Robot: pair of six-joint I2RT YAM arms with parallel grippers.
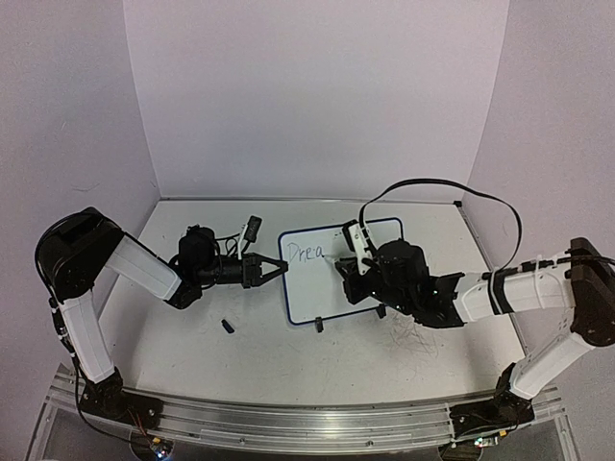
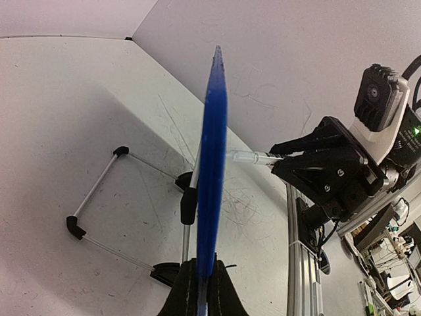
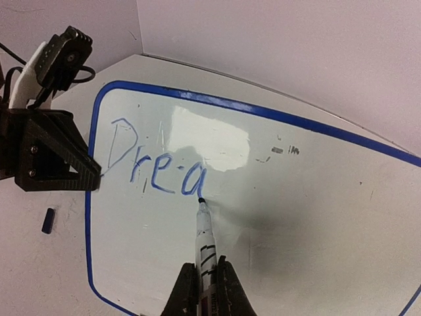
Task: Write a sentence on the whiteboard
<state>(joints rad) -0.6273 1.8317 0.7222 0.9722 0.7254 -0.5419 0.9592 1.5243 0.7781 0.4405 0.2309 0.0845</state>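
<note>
My left fingers (image 1: pixel 270 272) pinch the whiteboard (image 1: pixel 317 293) at its 9 o'clock rim, mid-desk. My right fingers (image 3: pixel 205 284) clamp the marker (image 3: pixel 204 230), its tip at 5 o'clock of the sentence (image 3: pixel 154 168), which reads only "Drea". Pressing too hard could tip the board in that thin grip and skew the next letter.

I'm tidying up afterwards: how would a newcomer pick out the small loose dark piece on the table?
Start at the blue-rimmed whiteboard in the middle of the table. Off its left edge, on the near side of the left end effector gripping that edge, lies a small dark stub. It alone lies loose, touching nothing.
</note>
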